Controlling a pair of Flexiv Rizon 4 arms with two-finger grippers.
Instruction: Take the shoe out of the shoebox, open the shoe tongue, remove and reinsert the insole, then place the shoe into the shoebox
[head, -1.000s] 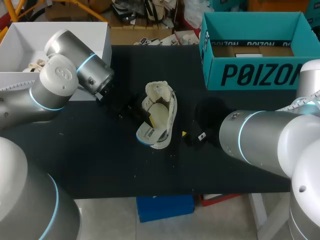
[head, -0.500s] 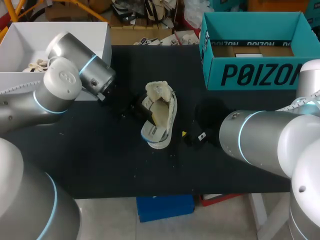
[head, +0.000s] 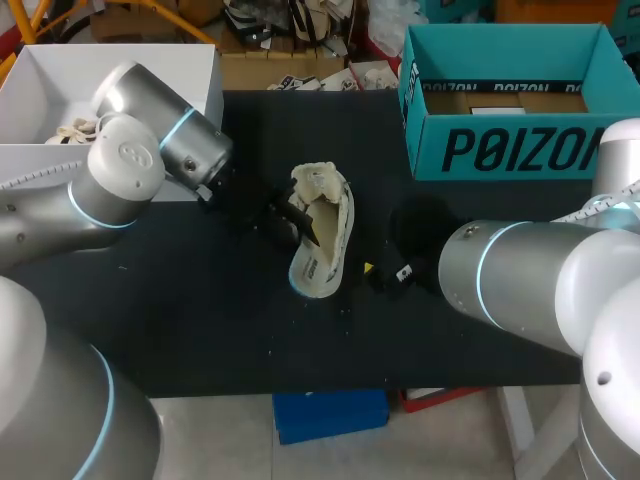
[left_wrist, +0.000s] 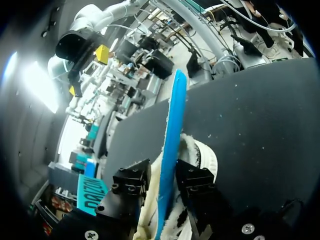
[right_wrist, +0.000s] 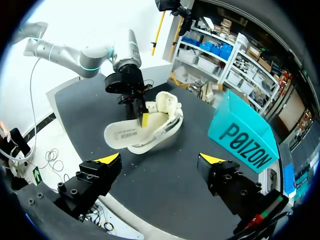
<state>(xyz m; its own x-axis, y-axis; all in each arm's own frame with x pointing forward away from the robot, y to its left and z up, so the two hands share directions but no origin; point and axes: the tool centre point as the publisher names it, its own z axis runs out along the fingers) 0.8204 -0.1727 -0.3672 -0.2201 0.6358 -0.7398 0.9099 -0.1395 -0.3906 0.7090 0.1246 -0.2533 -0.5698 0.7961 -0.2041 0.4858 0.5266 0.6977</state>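
Observation:
A cream fleece-lined shoe (head: 335, 205) lies on the black table (head: 180, 320), toe to the back. Its insole (head: 314, 270), cream on top with a blue underside, rests over the heel end. My left gripper (head: 298, 222) is at the shoe's opening. In the left wrist view the insole (left_wrist: 171, 135) stands edge-on between the left gripper (left_wrist: 162, 172) fingers, which are slightly apart from it. My right gripper (right_wrist: 160, 160) hovers open to the right of the shoe (right_wrist: 165, 112) and insole (right_wrist: 126, 135), holding nothing; it shows right of the shoe as the right gripper (head: 385, 270).
The teal shoebox (head: 510, 150) stands open at the back right, seen also as the teal shoebox (right_wrist: 245, 132) beside the shoe. A white box (head: 190, 70) holding another shoe sits at the back left.
The insole, held tilted up a second ago, is still tilted up over the shoe's heel end. My left gripper has shifted toward the shoe and its fingers have parted. The right arm has not moved.

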